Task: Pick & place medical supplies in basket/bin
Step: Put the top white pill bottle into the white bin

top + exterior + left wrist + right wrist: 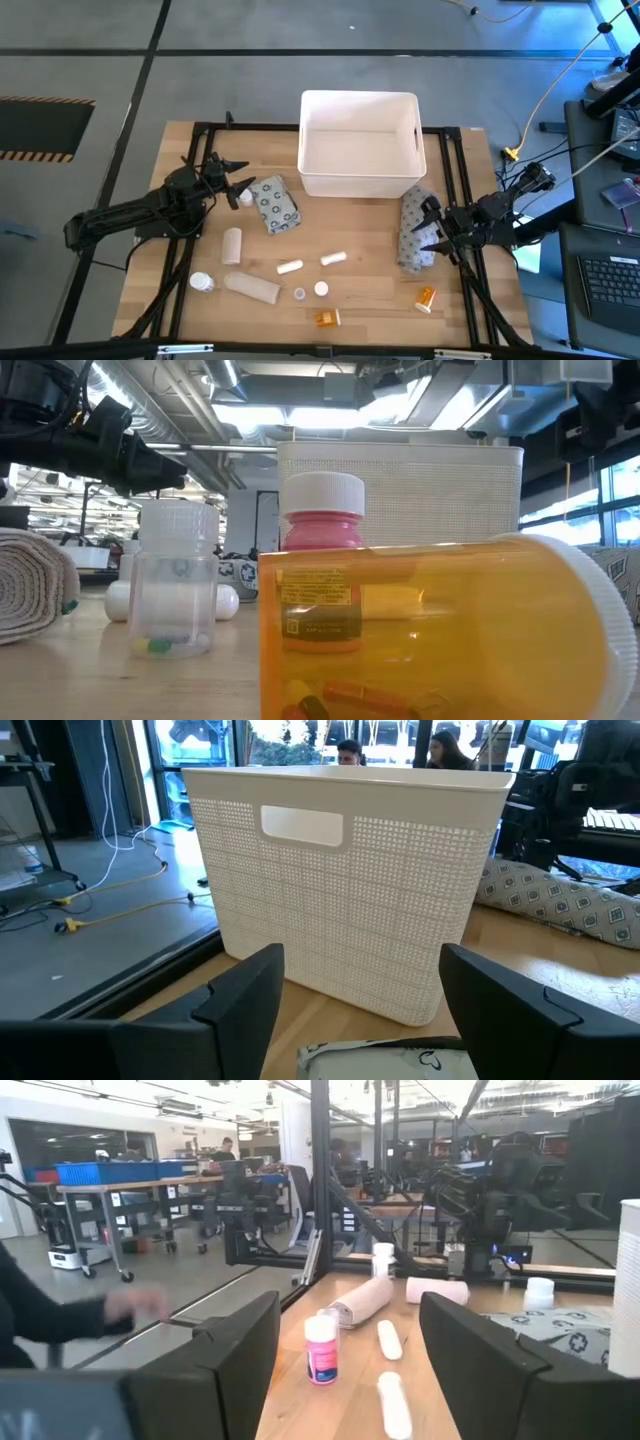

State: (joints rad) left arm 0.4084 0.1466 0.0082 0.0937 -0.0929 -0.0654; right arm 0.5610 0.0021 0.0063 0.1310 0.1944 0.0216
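Both jaws stand partly open, gripping nothing. Your left gripper [238,186] hovers beside one grey packet [274,205], facing the white basket [360,186] at the desk's [370,285] far middle. Your right gripper [428,228] hovers at the second grey packet [414,232]. You have two orange pill bottles [426,298] near the front edge, and white rolls [233,245] lie loose between.

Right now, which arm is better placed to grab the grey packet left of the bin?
Left. The left hand is open right beside that grey packet, which also shows just below its fingers in its wrist view. The right hand is across the table, beside the other packet.
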